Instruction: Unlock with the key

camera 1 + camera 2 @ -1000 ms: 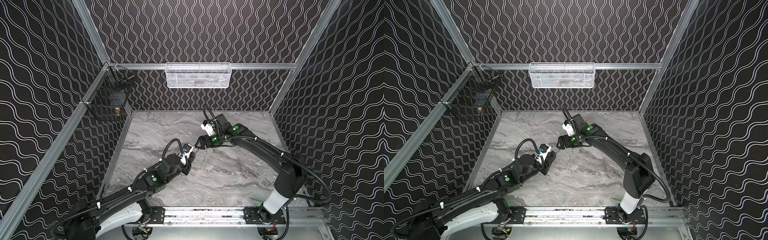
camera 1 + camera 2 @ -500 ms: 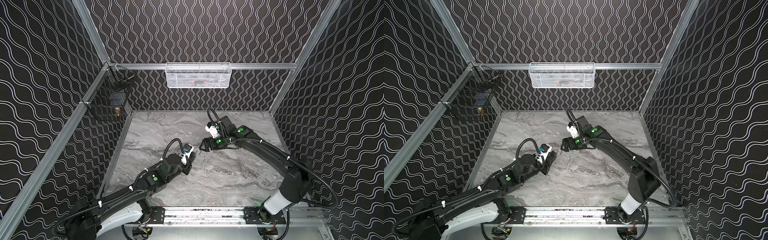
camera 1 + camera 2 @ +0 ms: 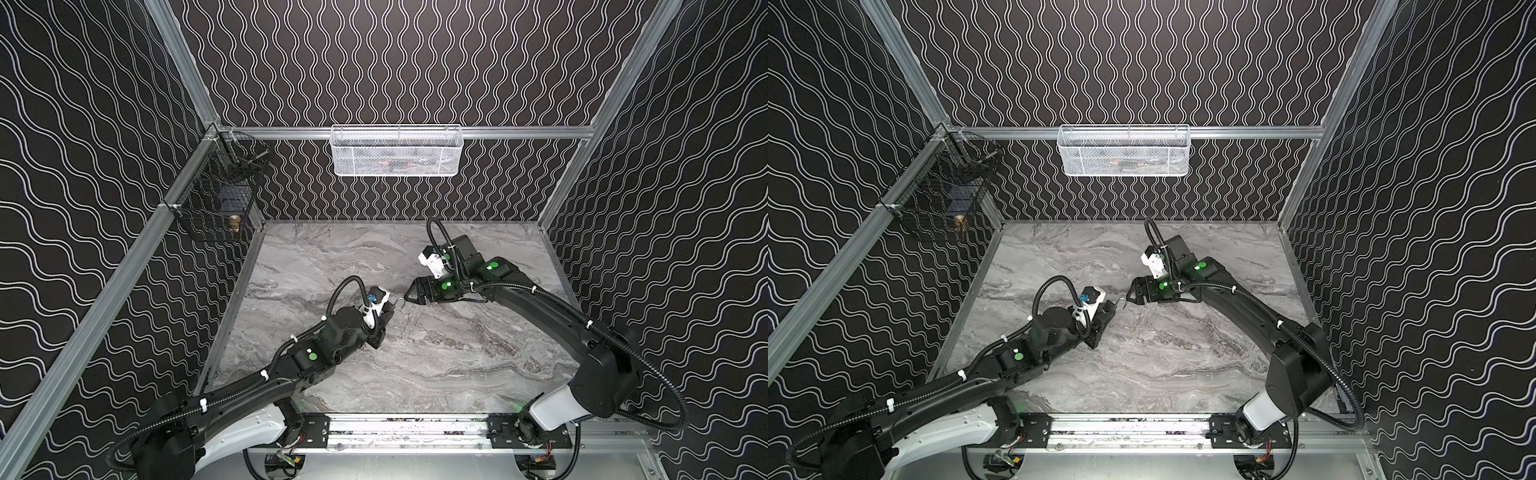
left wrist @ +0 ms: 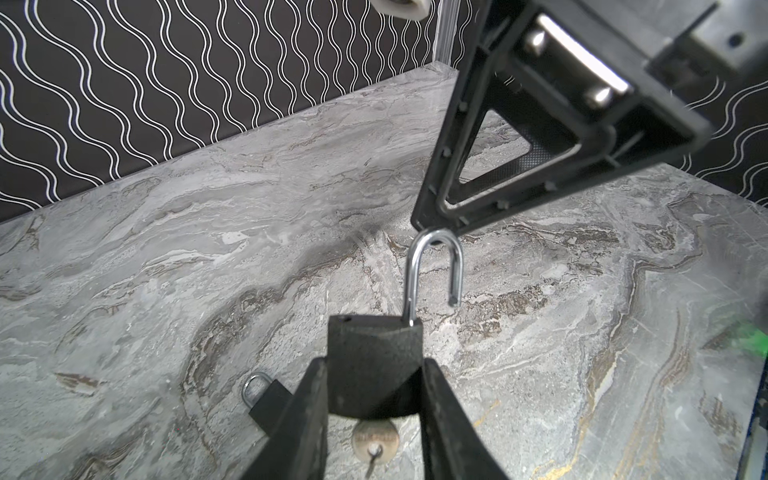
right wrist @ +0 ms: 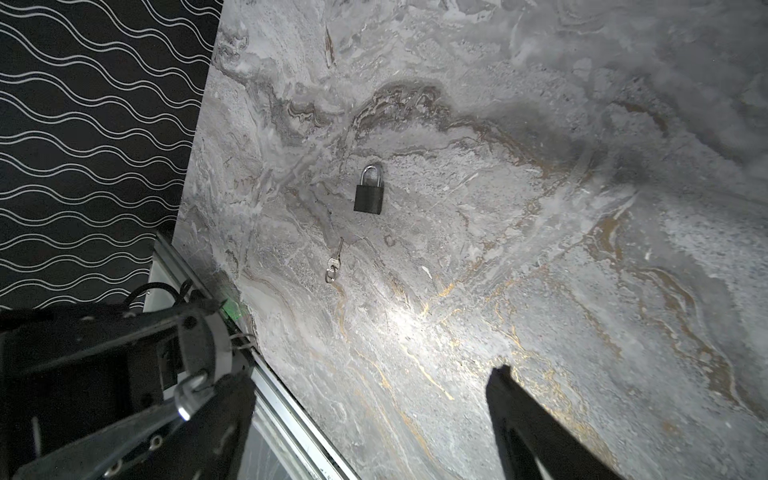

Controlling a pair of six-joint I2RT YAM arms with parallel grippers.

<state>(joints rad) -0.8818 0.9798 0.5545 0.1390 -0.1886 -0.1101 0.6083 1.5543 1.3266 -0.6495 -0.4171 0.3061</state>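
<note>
Right gripper [image 3: 411,293] sits further right and slightly further front than a second ago, jaws wide, empty; contact with shackle [image 4: 436,249] unclear. Left gripper [image 3: 388,309] unchanged, clenched on padlock [image 4: 372,365] body. Shackle end free of body: lock looks opened. Second padlock [image 5: 368,197] and key [image 5: 334,262] on table below left gripper.

We've v. little gap at centre: right gripper [image 3: 409,294], jaws wide, sits just beside the open shackle [image 4: 436,257] of the padlock [image 4: 374,353] clamped in the left gripper [image 4: 374,374]. Below it a 2nd padlock [image 5: 368,198] & key [image 5: 335,261] lie on the surface [image 3: 436,365], w/ left arm [image 3: 257,386] & right arm [image 3: 540,307] slanting across. Front-centre & rear-left of the surface give room to pass.
</note>
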